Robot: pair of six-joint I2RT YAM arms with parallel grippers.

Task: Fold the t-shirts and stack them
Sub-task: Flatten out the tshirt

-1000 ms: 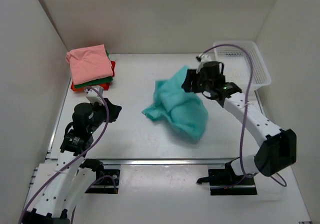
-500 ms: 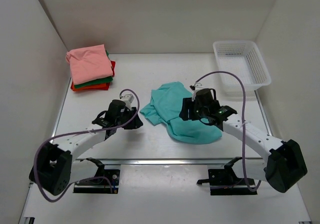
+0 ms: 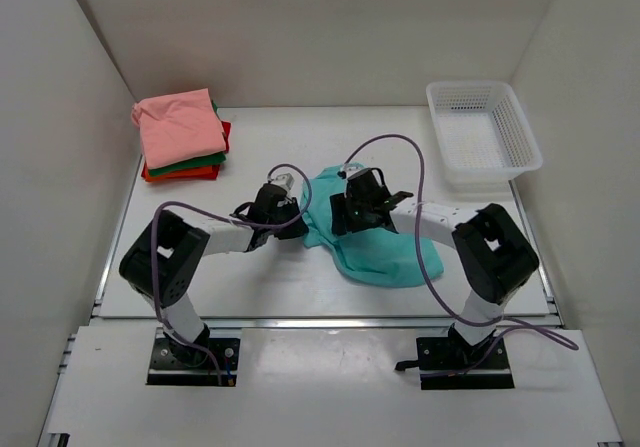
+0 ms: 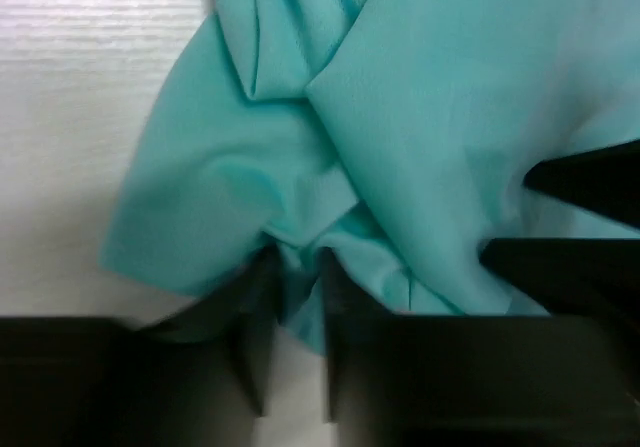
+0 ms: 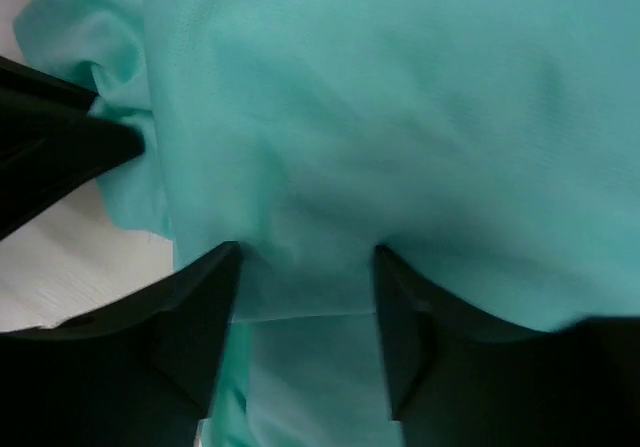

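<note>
Shirt [image 3: 385, 252]: teal, crumpled, centre of worktop [image 3: 260, 287].
Left hand [image 4: 292, 267]: at the shirt's left edge; fingers narrowly apart with a fold between them; cannot tell whether it is clamped.
Right hand [image 5: 305, 257]: on the shirt, fingers spread wide over flat cloth.
Stack [image 3: 180, 132]: folded shirts, pink on top, far left corner.
Basket [image 3: 438, 132]: far right corner.

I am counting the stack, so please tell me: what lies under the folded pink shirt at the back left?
Under the pink shirt a green shirt shows at its edges, and a red-orange shirt below that. Their middles are covered; any further layer cannot be seen.
</note>
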